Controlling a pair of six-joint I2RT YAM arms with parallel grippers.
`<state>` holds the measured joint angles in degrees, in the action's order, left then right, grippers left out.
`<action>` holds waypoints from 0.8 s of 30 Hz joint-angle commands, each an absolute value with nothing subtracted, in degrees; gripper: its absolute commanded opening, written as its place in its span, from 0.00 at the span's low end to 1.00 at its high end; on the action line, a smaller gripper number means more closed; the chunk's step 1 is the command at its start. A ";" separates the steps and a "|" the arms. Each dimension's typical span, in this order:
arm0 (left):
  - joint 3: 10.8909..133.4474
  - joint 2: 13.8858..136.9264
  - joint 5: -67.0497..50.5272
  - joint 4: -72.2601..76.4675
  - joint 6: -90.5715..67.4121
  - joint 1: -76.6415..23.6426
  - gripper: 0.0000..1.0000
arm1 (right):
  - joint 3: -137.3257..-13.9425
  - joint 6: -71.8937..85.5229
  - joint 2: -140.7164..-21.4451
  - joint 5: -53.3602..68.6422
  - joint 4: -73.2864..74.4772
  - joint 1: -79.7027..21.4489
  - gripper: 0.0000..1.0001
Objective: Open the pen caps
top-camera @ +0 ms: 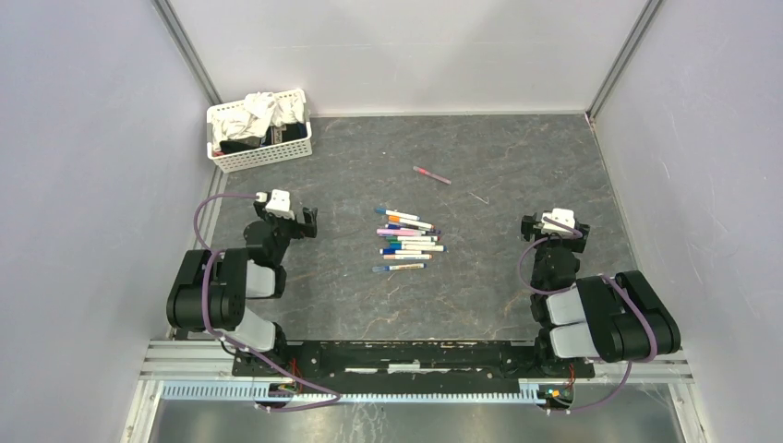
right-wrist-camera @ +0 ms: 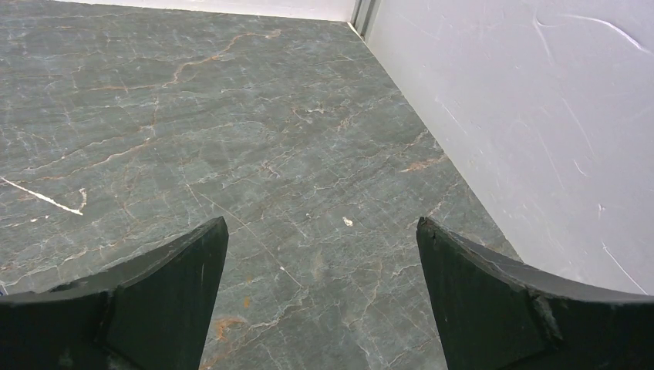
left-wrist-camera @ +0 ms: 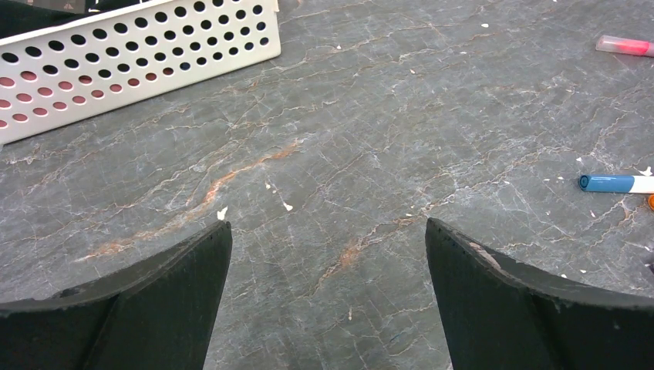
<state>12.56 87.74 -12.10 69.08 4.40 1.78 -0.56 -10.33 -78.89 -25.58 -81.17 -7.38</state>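
Observation:
Several white pens lie in a loose row at the table's middle (top-camera: 409,242), each with a coloured pen cap on one end, such as the blue pen cap (left-wrist-camera: 605,183) at the right edge of the left wrist view. One pink pen (top-camera: 431,174) lies apart, farther back, and its pink cap (left-wrist-camera: 626,46) shows in the left wrist view. My left gripper (top-camera: 294,214) (left-wrist-camera: 328,227) hovers left of the row, open over bare table. My right gripper (top-camera: 554,223) (right-wrist-camera: 321,223) hovers right of the row, open, nothing between its fingers.
A white perforated basket (top-camera: 260,148) (left-wrist-camera: 139,54) with crumpled white cloth and dark items stands at the back left. Grey walls enclose the table; the right wall (right-wrist-camera: 524,116) runs close beside the right gripper.

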 commanded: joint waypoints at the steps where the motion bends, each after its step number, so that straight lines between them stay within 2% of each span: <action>1: 12.30 87.80 -12.02 70.48 2.02 1.76 1.00 | 6.00 -9.45 -78.23 -25.26 -82.44 -7.45 0.98; 8: 12.25 87.76 -12.57 70.64 1.71 1.94 1.00 | 6.00 -9.47 -78.22 -25.53 -82.69 -7.45 0.98; 13: 13.69 86.18 -11.12 67.62 0.20 3.06 1.00 | 3.84 -10.57 -72.88 -25.64 -75.08 -8.35 0.98; 18: 27.63 79.33 -11.17 37.61 -0.50 4.97 1.00 | -6.37 -5.11 -62.16 -27.80 -49.17 -8.93 0.98; 21: 35.10 77.74 -14.25 24.64 2.26 5.77 1.00 | -9.22 1.99 -57.91 -23.03 -43.73 -8.83 0.98; 24: 43.50 77.83 -20.10 9.99 4.41 7.00 1.00 | -14.26 11.61 -57.67 -24.64 -34.96 -8.55 0.98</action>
<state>34.39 79.59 -13.37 32.95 1.93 5.61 -7.66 -1.50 -58.74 -24.97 -49.17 -8.62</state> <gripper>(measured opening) 0.997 0.979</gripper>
